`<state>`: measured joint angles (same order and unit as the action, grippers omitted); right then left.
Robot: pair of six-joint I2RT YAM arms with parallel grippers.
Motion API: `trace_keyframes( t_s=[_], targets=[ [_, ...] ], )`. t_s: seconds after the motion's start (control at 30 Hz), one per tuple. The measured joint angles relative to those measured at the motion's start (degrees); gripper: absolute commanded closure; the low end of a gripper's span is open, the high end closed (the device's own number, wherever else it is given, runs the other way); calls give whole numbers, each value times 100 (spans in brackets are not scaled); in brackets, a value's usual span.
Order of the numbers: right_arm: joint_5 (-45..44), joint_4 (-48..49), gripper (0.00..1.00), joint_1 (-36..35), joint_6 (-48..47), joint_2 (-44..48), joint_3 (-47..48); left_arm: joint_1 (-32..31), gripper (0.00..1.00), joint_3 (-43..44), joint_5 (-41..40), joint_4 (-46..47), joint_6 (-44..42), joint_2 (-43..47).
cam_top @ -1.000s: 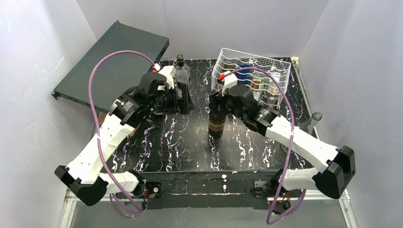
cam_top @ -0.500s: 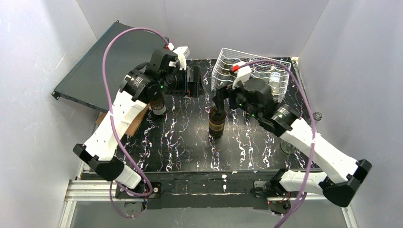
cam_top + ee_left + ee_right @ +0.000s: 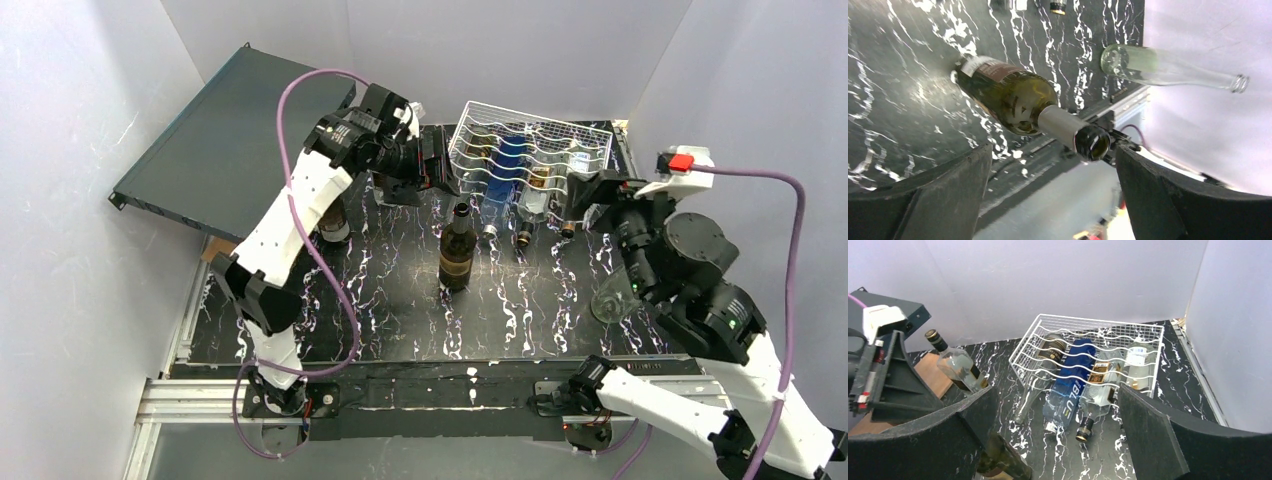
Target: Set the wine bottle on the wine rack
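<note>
Black marbled tabletop (image 3: 380,300) between white walls, both pincers spread wide and holding nothing.
We see the brown wine bottle (image 3: 457,250) standing upright mid-table, just in front of the wine rack (image 3: 560,128) and not in it (its cradles already carry four lying bottles, a blue one (image 3: 1073,385) among them). The left gripper (image 3: 437,165) hovers by the rack's left end, clear of the bottle; the right gripper (image 3: 592,190) hangs near the rack's right front corner. A clear bottle (image 3: 612,298) stands at the table's right edge.
</note>
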<state>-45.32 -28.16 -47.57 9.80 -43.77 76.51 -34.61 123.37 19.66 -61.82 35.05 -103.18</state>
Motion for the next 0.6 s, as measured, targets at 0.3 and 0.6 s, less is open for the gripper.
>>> trace_keyframes(
  t_s=[0.3, 0.6],
  targets=[
    [-52, -85, 2, 0, 7, -66, -337, 22, 12, -2, 295, 201, 710, -514],
    [138, -173, 2, 0, 33, -201, -518, -1180, 2, 142, -1659, 122, -326, -428]
  ],
)
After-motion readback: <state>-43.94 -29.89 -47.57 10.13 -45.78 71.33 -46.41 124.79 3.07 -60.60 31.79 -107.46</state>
